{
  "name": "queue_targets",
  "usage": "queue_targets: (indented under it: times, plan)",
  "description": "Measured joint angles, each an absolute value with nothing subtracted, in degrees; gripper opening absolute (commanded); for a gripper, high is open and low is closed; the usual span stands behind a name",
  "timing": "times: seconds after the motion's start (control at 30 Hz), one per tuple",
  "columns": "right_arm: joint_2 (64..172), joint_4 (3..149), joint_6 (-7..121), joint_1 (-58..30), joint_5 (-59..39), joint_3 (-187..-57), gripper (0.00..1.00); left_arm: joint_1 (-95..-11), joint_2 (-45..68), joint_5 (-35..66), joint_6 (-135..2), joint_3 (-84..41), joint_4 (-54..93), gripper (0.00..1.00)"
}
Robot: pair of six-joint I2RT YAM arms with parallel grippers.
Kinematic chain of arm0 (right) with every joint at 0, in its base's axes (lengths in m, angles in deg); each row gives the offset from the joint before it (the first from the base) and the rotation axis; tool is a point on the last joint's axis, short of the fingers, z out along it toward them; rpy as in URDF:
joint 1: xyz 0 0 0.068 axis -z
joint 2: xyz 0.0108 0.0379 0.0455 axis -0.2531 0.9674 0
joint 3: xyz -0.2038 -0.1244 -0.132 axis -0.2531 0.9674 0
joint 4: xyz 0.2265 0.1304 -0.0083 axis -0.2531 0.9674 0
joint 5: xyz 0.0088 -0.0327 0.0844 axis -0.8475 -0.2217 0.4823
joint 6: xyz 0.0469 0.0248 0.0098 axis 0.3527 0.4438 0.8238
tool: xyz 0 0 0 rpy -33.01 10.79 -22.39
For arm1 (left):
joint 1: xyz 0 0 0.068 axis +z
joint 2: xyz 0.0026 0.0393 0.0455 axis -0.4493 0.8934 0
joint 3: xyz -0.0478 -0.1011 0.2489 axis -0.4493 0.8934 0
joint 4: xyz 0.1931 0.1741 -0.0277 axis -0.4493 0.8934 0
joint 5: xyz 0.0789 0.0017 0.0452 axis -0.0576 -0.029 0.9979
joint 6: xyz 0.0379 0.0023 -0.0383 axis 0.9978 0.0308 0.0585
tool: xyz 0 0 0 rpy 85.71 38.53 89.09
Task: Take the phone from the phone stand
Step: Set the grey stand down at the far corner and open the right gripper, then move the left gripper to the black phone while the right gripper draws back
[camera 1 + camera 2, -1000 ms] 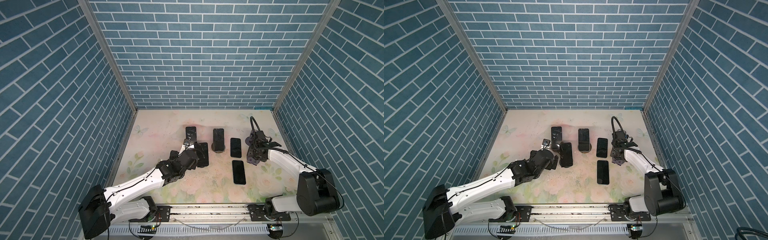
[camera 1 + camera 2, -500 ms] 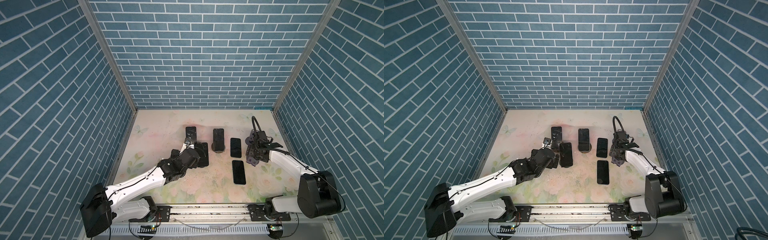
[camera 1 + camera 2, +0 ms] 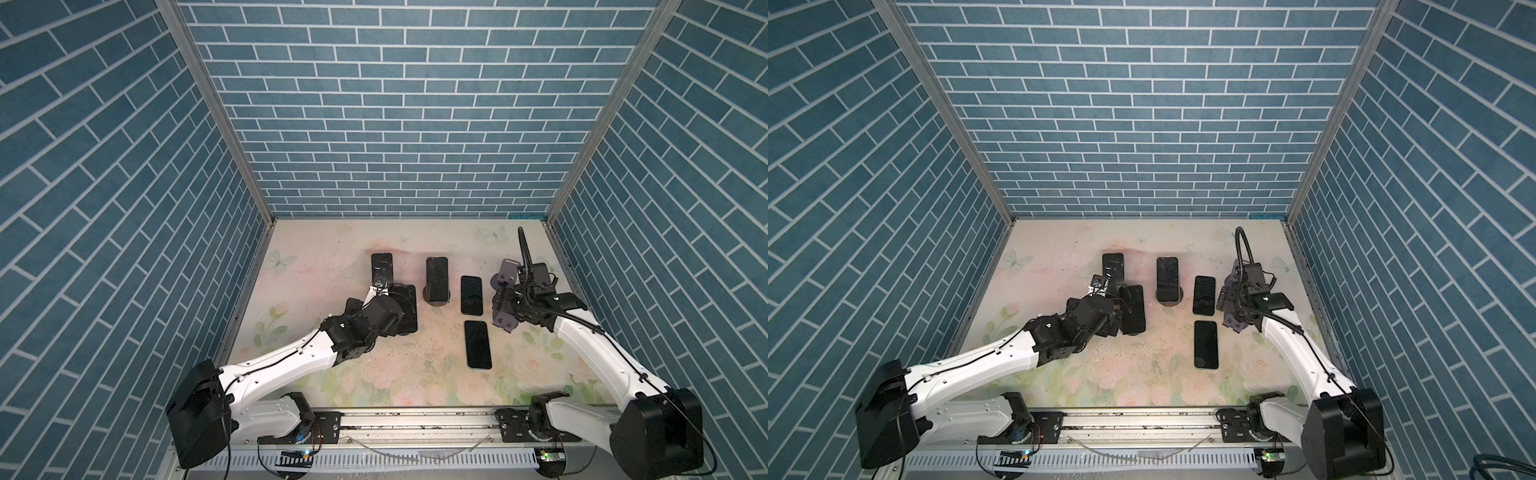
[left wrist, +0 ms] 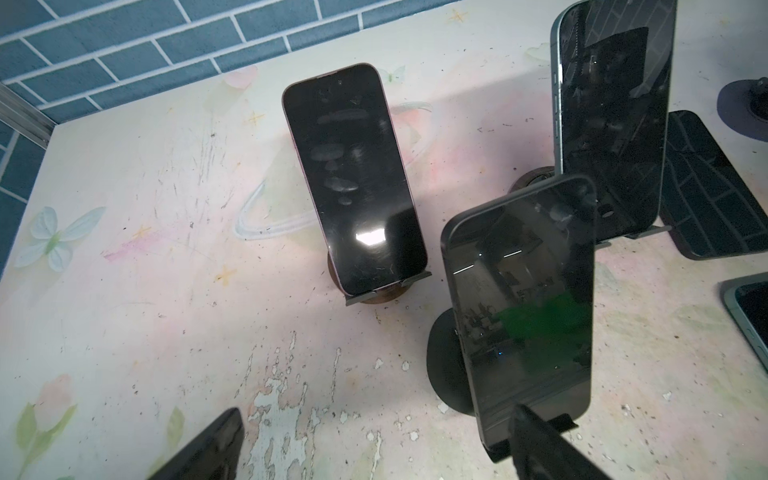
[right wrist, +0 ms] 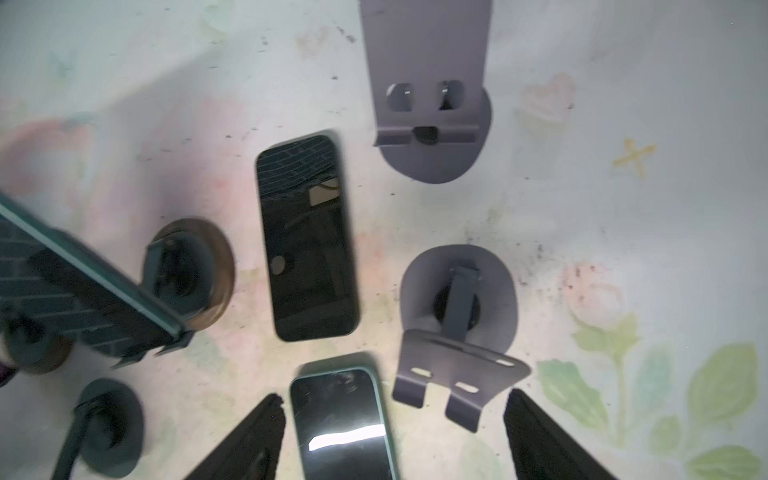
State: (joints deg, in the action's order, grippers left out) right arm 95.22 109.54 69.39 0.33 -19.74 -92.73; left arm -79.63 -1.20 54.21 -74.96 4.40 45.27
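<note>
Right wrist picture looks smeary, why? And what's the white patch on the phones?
Right wrist view: motion blur, worst on the tilted phone; the white bar on the flat green-edged phone is reflected light. Left wrist view: sharp, with similar glare on the smudged propped phone.

You've got a scuffed floral counter (image 3: pixel 316 249). Just by your right gripper (image 5: pixel 394 397) lie two flat phones (image 5: pixel 307 237) and two empty purple stands (image 5: pixel 457 332). Farther off sit three loaded stands (image 3: pixel 436 300).
</note>
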Motion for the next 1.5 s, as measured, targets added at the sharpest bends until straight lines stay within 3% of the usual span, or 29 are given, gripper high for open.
queue_targets:
  times: [0.3,1.5]
  plan:
    - [95.1,108.7,69.1,-3.0,-11.2,-92.7,0.84,-80.0,1.6,53.1,-75.6,1.8,45.1,1.00]
    - [97.5,106.2,68.5,-4.9,-11.1,-91.5,0.85,-85.4,19.7,55.8,-98.4,-11.3,49.6,1.00]
